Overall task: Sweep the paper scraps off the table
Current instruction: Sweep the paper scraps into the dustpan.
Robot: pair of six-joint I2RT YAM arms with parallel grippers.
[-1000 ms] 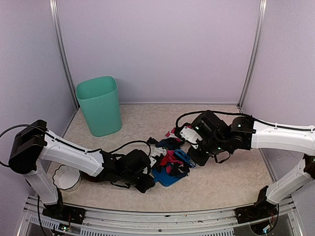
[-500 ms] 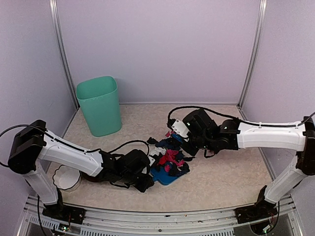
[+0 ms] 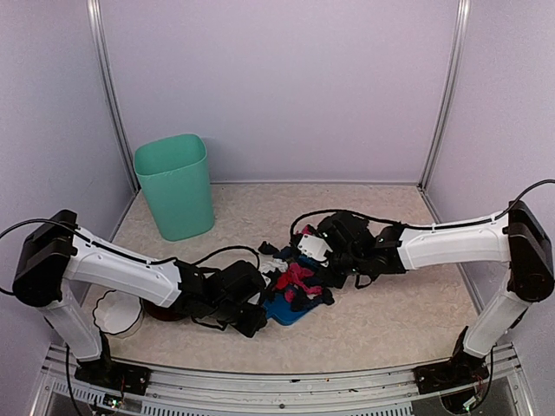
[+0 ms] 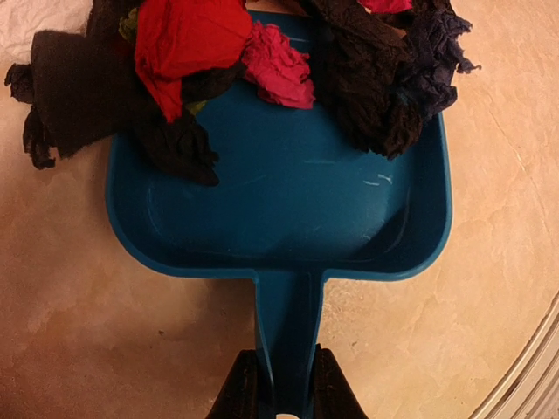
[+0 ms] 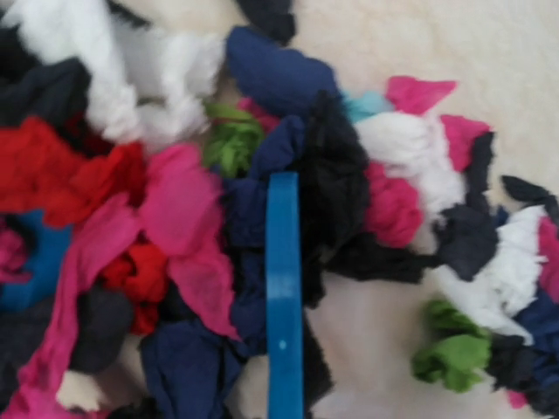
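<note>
The paper scraps (image 3: 297, 279) lie in a heap on the table (image 3: 390, 316), some on the blue dustpan (image 3: 290, 310). In the left wrist view red, pink and black scraps (image 4: 196, 39) sit at the dustpan's (image 4: 288, 209) open mouth. My left gripper (image 4: 279, 394) is shut on the dustpan's handle and holds it flat on the table. My right gripper (image 3: 324, 258) is low over the far side of the heap. It holds the blue hand brush (image 5: 284, 297), which stands in the middle of the scraps (image 5: 183, 209). Its fingers are out of the right wrist view.
A green waste bin (image 3: 176, 186) stands at the back left. A white round container (image 3: 117, 314) sits near the left arm's base. Several loose scraps (image 5: 450, 358) lie on the table to the right of the brush. The metal front rail (image 3: 286, 377) runs along the near edge.
My right arm has reached further left and lower, moving the brush into the heap and pushing scraps toward the dustpan. The left gripper and dustpan have stayed put.
</note>
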